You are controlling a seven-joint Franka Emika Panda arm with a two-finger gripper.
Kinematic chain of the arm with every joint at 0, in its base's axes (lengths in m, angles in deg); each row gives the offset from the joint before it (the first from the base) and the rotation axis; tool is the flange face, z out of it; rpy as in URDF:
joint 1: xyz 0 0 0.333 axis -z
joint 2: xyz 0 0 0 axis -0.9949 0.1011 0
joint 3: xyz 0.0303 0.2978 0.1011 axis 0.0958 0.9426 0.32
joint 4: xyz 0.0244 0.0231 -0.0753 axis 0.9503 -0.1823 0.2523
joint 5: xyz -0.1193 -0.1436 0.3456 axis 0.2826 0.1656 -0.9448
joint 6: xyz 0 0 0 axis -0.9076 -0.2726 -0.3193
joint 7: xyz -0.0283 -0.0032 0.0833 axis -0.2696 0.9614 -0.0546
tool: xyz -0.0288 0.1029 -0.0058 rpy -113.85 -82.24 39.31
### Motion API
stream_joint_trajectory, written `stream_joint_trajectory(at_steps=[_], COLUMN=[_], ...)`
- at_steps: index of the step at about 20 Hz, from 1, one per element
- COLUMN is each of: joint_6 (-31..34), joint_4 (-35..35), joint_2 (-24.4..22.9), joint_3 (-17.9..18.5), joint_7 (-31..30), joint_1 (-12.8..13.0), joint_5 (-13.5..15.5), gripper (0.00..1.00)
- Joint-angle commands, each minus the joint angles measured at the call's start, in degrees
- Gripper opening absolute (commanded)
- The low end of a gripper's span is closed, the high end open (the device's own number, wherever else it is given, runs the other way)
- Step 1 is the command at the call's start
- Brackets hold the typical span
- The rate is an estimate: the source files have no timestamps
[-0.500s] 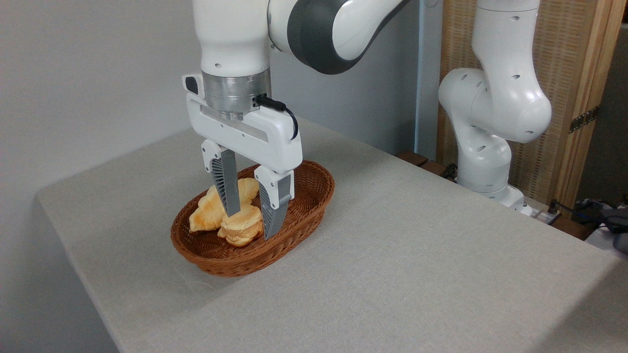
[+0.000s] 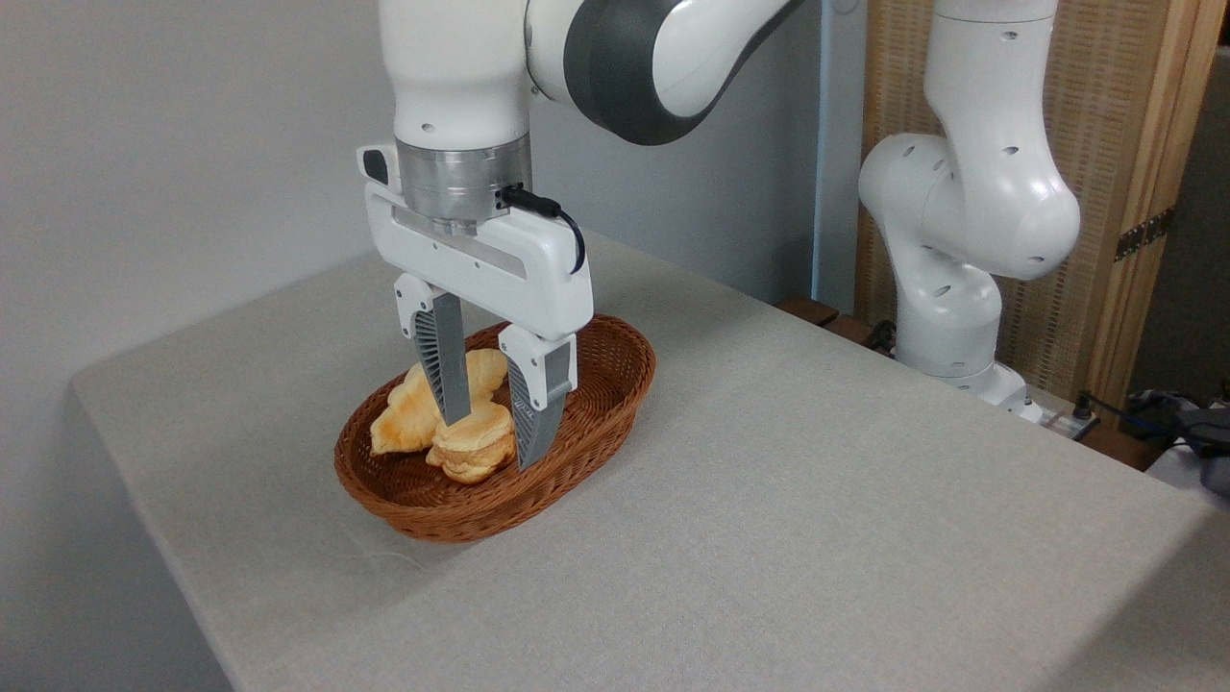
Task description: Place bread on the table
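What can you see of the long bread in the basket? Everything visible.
The bread is a long, flat, golden pastry with a bumpy surface. It lies in the wicker basket, running from the left rim toward the back. The round bun overlaps its near side, and one finger of the gripper crosses in front of its middle. The jaws straddle the bun, not the bread.

gripper [image 2: 492, 440] above wicker basket [image 2: 596, 423], fingers either side of round bun [image 2: 473, 444], not touching, bread [image 2: 408, 413] behind
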Motion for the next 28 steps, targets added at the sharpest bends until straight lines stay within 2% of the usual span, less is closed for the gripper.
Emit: stream_joint_trajectory(at_steps=[1,12,18,22,25,28], joint_6=[1.0,0.4,0.0,-2.3,-3.4,-3.4], joint_4=[0.7,0.7,0.2,0.2,0.1,0.0], joint_2=[-0.4,-0.3,0.6,2.4,2.5,2.6], joint_3=[0.6,0.0,-0.5,-0.5,-0.5,-0.7], joint_7=[-0.2,-0.2,-0.2,-0.8,-0.9,-2.2], joint_1=[0.4,1.0,5.4,9.2,11.0,13.0], joint_5=[0.1,0.8,1.1,4.8,7.2,7.5], gripper=[1.0,1.0,1.0,1.0,1.0,1.0])
